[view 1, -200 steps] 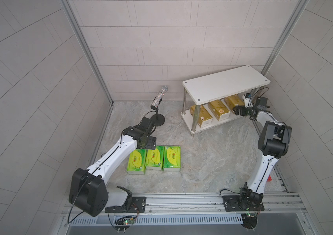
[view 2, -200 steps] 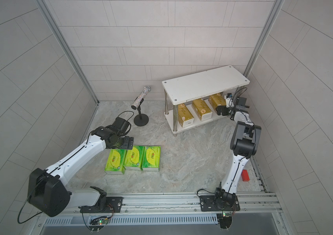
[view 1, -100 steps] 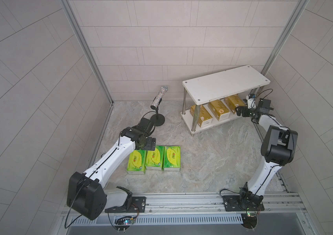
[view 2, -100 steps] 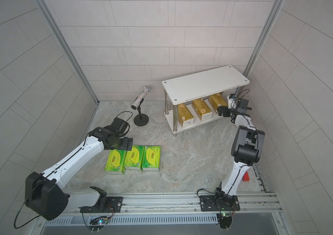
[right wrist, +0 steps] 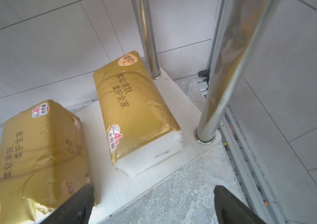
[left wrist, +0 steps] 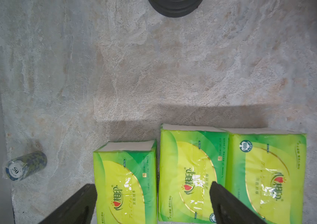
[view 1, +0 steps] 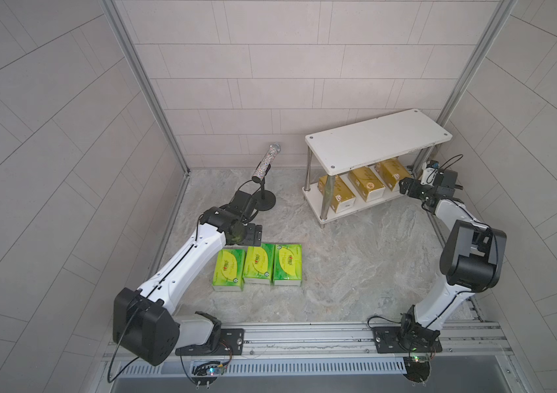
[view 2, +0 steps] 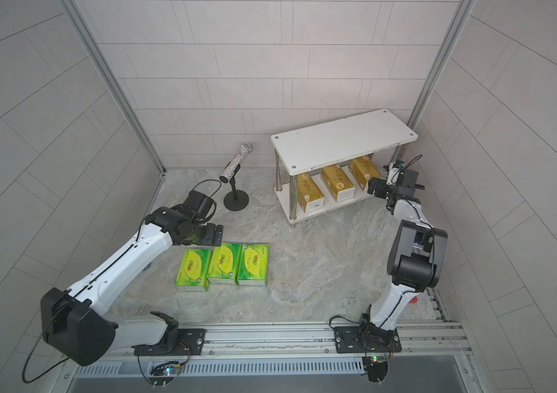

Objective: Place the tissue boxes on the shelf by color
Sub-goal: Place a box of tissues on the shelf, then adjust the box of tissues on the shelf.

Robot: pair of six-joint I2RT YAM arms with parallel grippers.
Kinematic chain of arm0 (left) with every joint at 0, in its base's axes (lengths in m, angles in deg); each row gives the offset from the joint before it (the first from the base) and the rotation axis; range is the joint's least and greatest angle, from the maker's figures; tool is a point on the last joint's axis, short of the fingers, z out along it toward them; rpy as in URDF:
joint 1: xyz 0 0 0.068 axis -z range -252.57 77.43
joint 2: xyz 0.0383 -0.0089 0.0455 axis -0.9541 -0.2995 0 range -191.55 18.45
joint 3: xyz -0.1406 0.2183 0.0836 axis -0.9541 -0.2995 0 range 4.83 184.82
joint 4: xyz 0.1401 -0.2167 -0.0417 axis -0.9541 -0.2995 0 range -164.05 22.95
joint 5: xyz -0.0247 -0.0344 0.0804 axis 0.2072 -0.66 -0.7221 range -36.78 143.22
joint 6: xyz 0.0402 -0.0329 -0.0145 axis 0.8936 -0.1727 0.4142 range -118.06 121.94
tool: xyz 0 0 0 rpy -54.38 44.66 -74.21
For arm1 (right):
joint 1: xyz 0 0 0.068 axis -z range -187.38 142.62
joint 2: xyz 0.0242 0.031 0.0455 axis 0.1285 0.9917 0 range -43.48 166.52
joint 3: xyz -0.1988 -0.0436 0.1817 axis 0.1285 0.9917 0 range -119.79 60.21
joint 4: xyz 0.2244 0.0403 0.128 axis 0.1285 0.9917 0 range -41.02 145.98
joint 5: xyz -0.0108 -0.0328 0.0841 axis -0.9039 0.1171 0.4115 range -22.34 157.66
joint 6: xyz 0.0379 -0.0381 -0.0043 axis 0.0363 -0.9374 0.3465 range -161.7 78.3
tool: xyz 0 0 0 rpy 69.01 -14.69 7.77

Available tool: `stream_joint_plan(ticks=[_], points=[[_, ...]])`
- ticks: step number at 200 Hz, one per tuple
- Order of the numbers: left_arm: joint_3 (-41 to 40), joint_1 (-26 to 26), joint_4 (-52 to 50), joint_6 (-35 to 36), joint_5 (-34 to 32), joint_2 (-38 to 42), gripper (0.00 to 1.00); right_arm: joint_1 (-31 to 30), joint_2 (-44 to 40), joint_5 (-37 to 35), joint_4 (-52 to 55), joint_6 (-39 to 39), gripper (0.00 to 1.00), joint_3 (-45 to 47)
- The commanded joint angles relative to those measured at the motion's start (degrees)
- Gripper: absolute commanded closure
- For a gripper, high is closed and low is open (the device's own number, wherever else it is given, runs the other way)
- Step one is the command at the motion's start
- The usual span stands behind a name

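Three green tissue boxes [view 1: 258,263] [view 2: 224,262] lie side by side on the stone floor, left of centre. My left gripper [view 1: 253,234] [left wrist: 152,186] hovers open over their far ends, its fingers straddling the left [left wrist: 124,184] and middle [left wrist: 190,170] ones without touching. Three gold tissue boxes [view 1: 365,182] [view 2: 336,185] sit in a row on the lower board of the white shelf [view 1: 377,139] [view 2: 343,141]; its top board is bare. My right gripper [view 1: 406,185] [right wrist: 153,187] stands open and empty just off the shelf's front right corner, near the rightmost gold box [right wrist: 134,108].
A glittery cylinder on a black-based stand [view 1: 265,200] stands behind the left gripper. A roll of poker chips [left wrist: 26,165] lies on the floor by the left wall. Chrome legs [right wrist: 212,116] stand ahead of the right gripper. Tiled walls enclose the floor; the arms' rail [view 1: 304,335] runs along the front.
The right arm's elbow has swung down toward the front while its open gripper stays by the shelf corner. The left arm has shifted only slightly above the green boxes.
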Motion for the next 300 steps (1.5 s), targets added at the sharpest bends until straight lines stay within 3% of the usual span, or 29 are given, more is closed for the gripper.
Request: stream_joint_plan(ticks=[1,30,79,115,187,246,300], points=[[2.0,0.3,-1.9,-0.7,-0.1,-1.0,0.01,-0.6,-2.4,-3.0,8.8,6.3,0.02,-2.6],[4.0,0.2,-2.0,-0.5,0.0,-1.8,0.01,-5.5,-6.9,-9.2,8.8,5.3,0.0,2.1],[5.9,0.3,-2.1,-0.1,-1.5,-2.8,0.01,-6.6,-4.3,-9.3,15.0,15.4,0.03,-2.5],[6.0,0.3,-2.1,0.3,-1.8,-3.2,0.01,-6.8,-1.8,-9.3,18.4,17.0,0.06,-6.7],[6.9,0.2,-2.1,0.2,-0.7,-4.5,0.01,-7.4,1.7,-11.5,18.6,21.5,0.22,-10.1],[6.2,0.3,-1.9,-0.3,-0.5,-4.2,0.01,-7.8,5.2,-10.7,16.4,26.9,0.31,-13.0],[5.8,0.3,-2.0,-0.7,-1.2,-3.2,0.01,-8.1,6.8,-11.3,16.4,26.8,0.35,-13.4]])
